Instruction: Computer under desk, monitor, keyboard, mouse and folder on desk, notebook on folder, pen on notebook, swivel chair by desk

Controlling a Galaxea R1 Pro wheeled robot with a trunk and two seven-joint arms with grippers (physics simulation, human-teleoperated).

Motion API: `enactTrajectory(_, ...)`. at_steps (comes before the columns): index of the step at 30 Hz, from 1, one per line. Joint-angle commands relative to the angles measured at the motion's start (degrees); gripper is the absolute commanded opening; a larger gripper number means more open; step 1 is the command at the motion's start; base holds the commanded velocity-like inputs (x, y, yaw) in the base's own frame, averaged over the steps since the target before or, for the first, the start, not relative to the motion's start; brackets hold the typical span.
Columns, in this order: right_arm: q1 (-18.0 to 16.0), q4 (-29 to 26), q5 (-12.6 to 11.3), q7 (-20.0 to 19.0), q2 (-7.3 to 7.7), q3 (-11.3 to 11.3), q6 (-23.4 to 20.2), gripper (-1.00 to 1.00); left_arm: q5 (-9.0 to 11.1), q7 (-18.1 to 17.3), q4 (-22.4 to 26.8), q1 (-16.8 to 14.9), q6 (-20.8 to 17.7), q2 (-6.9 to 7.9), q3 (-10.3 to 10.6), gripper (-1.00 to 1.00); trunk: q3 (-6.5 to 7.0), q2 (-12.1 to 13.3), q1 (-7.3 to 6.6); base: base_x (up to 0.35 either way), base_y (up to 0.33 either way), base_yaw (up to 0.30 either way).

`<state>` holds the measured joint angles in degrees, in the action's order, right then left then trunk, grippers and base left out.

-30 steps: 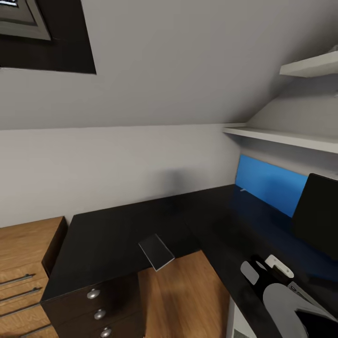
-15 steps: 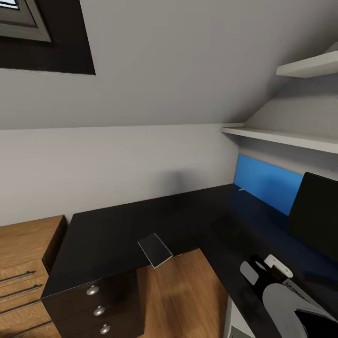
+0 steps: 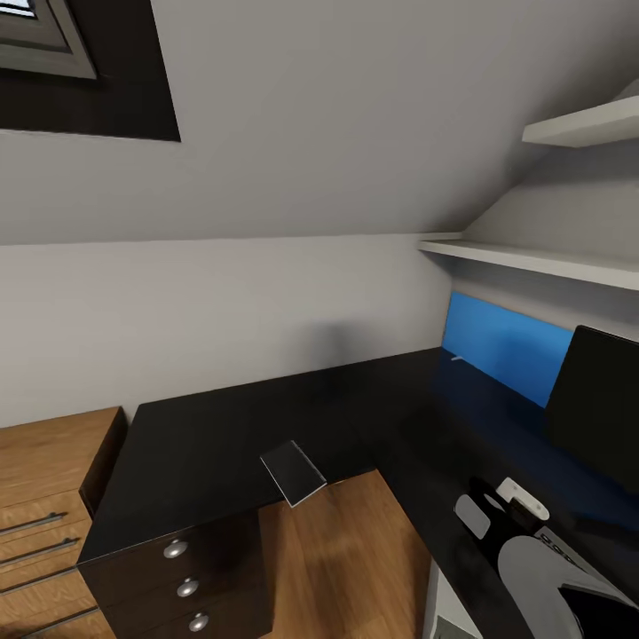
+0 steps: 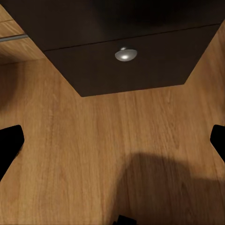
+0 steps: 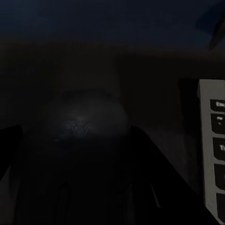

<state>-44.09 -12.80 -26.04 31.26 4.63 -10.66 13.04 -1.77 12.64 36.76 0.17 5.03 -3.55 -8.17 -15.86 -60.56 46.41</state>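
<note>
Lying flat on the desk [image 3: 222, 444], the notebook [image 3: 294, 473] overhangs its edge; left gripper [image 4: 112, 140] gapes, right unclear.

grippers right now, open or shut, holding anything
left gripper: open, holding nothing.
right gripper: cannot be told, its wrist view is too dark; the mouse lies close in front of it.

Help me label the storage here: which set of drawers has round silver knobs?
The black drawer unit under the desk, at its near left end. The light-wood drawer chest beside it has long bar handles instead.
</note>
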Motion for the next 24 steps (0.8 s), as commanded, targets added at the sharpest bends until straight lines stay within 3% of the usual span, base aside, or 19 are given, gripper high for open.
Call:
enactTrajectory(1,0.0,0.0,-0.8,0.1,0.02,0.2,0.4,-1.00,-0.2,0.0,0.1,0.0,0.1,-0.06,-0.2,1.00,-0.06,0.0,0.01,0.000,0.000,0.000)
enactTrajectory(14,0.0,0.0,-0.7,0.3,-0.10,0.2,0.4,-1.00,-0.2,0.0,0.1,0.0,0.1,-0.06,-0.2,1.00,-0.06,0.0,0.01,0.000,0.000,0.000)
enactTrajectory(15,0.0,0.0,-0.6,0.3,-0.12,0.3,0.4,1.00,-0.2,0.0,0.1,0.0,0.1,-0.06,-0.2,1.00,-0.06,0.0,0.01,0.000,0.000,0.000)
enactTrajectory(24,0.0,-0.2,-0.6,0.3,-0.17,0.3,0.5,1.00,-0.2,-0.1,0.1,0.0,0.2,-0.06,-0.2,1.00,0.12,0.4,-0.21,0.000,0.000,0.000)
